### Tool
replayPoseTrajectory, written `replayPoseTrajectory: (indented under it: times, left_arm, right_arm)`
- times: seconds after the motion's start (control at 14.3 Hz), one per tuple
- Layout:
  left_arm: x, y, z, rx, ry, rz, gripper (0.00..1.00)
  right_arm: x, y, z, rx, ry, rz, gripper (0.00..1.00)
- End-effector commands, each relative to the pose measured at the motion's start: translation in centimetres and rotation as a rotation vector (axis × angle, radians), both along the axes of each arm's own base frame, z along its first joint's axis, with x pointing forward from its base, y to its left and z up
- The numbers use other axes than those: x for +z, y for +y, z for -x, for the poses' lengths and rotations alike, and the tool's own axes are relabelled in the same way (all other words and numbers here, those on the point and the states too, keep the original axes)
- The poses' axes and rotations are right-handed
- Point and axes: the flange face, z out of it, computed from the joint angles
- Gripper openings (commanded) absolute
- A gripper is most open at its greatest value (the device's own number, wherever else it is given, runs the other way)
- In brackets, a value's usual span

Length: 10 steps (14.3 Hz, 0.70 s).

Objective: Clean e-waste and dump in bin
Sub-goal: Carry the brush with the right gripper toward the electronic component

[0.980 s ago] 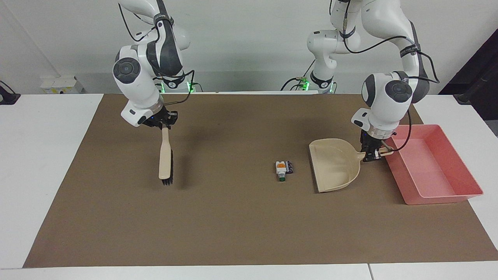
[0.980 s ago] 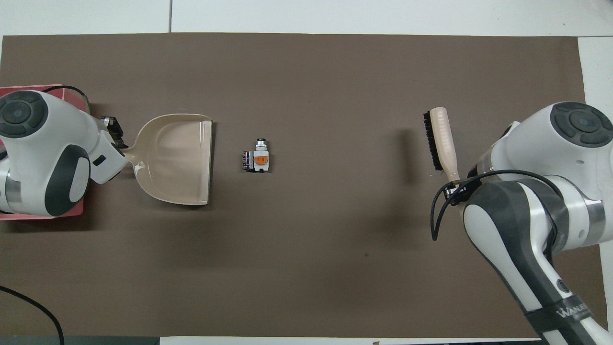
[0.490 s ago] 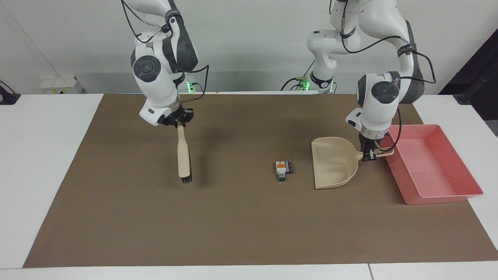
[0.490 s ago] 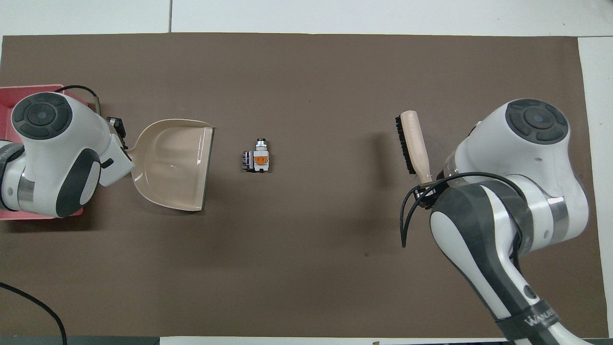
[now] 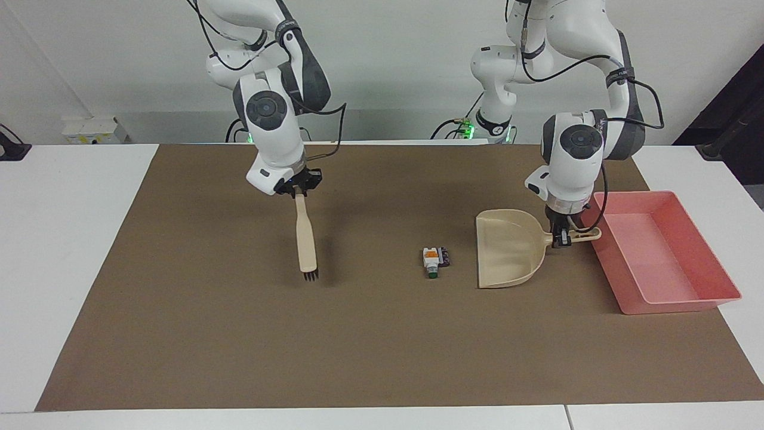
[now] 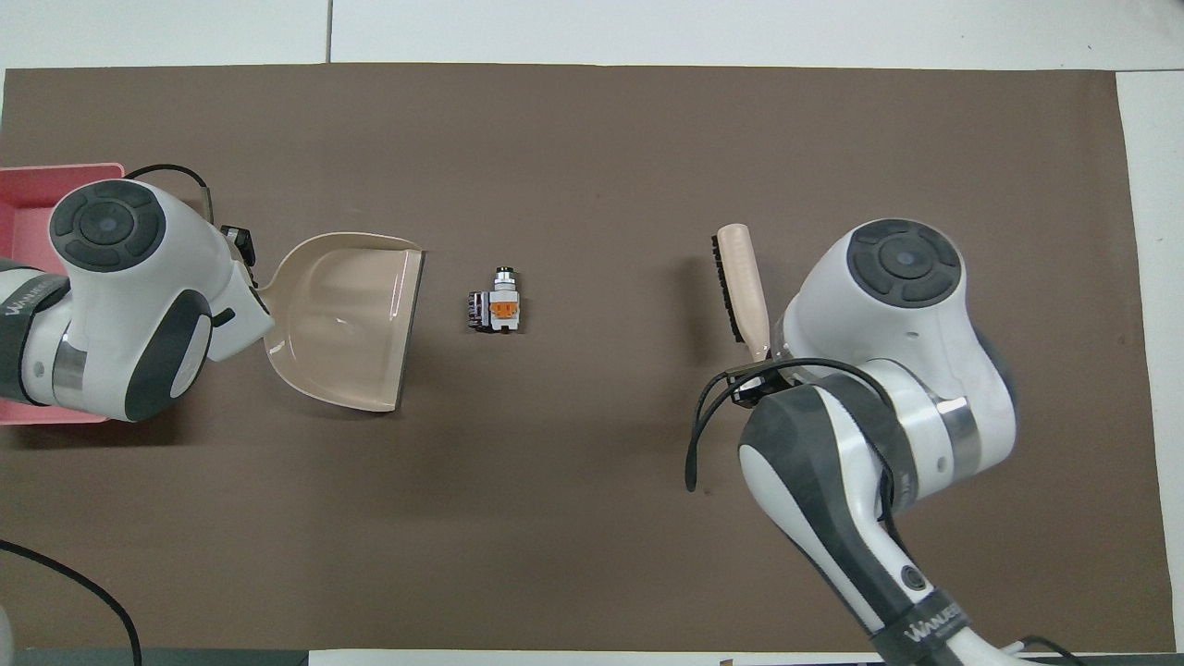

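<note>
Now the sweep is being set up, and nothing is gathered yet. The e-waste (image 5: 434, 260) lies on the brown mat (image 5: 358, 358) at mid-bench, touched by neither tool.

Taking the overhead view as the clock face, with the e-waste at the centre:
- **Dustpan:** The dustpan (image 5: 507, 251) sits near it at nine o'clock, with its open lip turned toward the scraps.
- **Bin:** The bin (image 5: 674, 301) lies farther out on the same nine o'clock line, just beside the dustpan's handle.
- **Brush:** The brush (image 5: 306, 245) hangs well apart at three o'clock, bristles down. I cannot tell whether they touch the mat.

The left pincer (image 5: 561, 239) is clenched on the dustpan's handle. The right pincer (image 5: 298, 191) is clenched on the top of the brush handle.

As I judge it, the next move is for the right arm to carry the brush to just beside the scraps on their three o'clock side. It would then set the bristles on the mat and drag toward nine o'clock. The dustpan's lip needs to lie flat on the mat and close to the scraps, or the small pieces may slip under it. Only then can the left arm lift the dustpan and tip it over the bin.
</note>
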Motion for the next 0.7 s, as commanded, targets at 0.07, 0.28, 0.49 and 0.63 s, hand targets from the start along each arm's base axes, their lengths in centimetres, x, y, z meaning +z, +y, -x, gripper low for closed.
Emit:
replayPoseTrajectory:
  times: [0.07, 0.28, 0.49, 0.63]
  left_arm:
    - [-0.3, -1.6, 0.2, 0.014, 0.025, -0.030, 0.00]
    - [-0.5, -1.8, 0.7, 0.039, 0.050, -0.043, 0.00]
    - [-0.4, -2.0, 0.8, 0.048, 0.055, -0.047, 0.00]
    - [-0.4, -1.9, 0.8, 0.051, 0.059, -0.049, 0.00]
  right_arm:
    - [-1.3, 3.5, -0.1, -0.024, -0.018, -0.007, 0.00]
    - [-2.7, 7.4, -0.7, -0.048, 0.007, -0.039, 0.00]
    - [-3.2, 11.8, -0.9, -0.080, 0.012, -0.014, 0.00]
    - [-3.3, 12.7, -0.3, -0.082, 0.017, -0.009, 0.00]
